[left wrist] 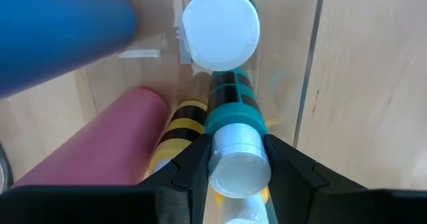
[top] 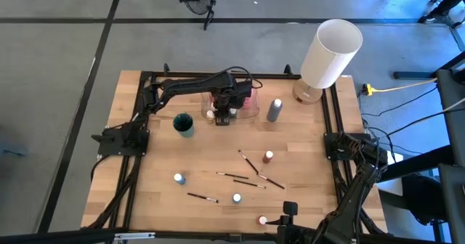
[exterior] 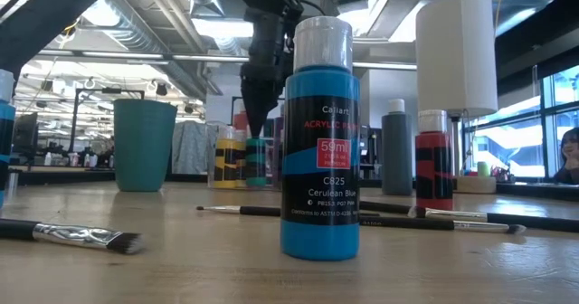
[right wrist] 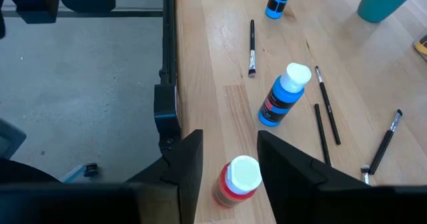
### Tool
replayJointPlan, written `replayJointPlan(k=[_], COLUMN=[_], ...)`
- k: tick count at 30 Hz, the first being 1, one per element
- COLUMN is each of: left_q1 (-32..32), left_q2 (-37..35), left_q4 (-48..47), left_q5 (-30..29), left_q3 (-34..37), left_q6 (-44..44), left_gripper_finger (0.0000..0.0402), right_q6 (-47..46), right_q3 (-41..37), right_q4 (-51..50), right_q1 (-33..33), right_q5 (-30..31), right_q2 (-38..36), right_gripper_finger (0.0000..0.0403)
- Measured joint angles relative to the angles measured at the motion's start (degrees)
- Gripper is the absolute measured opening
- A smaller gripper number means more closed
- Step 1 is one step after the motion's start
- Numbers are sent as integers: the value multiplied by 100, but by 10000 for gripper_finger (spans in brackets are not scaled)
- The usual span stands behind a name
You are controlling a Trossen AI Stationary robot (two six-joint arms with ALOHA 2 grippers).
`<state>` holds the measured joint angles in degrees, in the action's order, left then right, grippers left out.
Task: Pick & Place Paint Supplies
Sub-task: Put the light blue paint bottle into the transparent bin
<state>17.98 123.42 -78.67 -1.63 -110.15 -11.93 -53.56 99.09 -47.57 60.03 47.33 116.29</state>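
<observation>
Here, left gripper pinching a green paint bottle by its white cap over the clear tray at the table's far side, beside a yellow bottle; right gripper spread, empty, above a red bottle near the front edge.

Green bottle: white cap, black-banded, clamped between the left end effector fingers, at the clear tray's front edge.
Yellow bottle: black-banded, touching the green bottle.
Grey bottle: upright, just right of the tray.
Blue bottles: two, upright, well in front of the tray.
Red bottles: two, upright, front right.
Paintbrushes: five, lying flat, scattered among the blue and red bottles.
</observation>
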Motion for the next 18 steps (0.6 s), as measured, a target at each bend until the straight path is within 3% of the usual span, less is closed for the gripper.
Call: replayJointPlan(k=[18], left_q1=[20], left_q2=[2], left_q4=[3], left_q5=[66], left_q3=[2], left_q6=[-150], left_gripper_finger=[118], right_q6=[0], right_q3=[0], right_q4=[0], right_q1=[-1], right_q5=[0], right_q2=[0], right_gripper_finger=[144])
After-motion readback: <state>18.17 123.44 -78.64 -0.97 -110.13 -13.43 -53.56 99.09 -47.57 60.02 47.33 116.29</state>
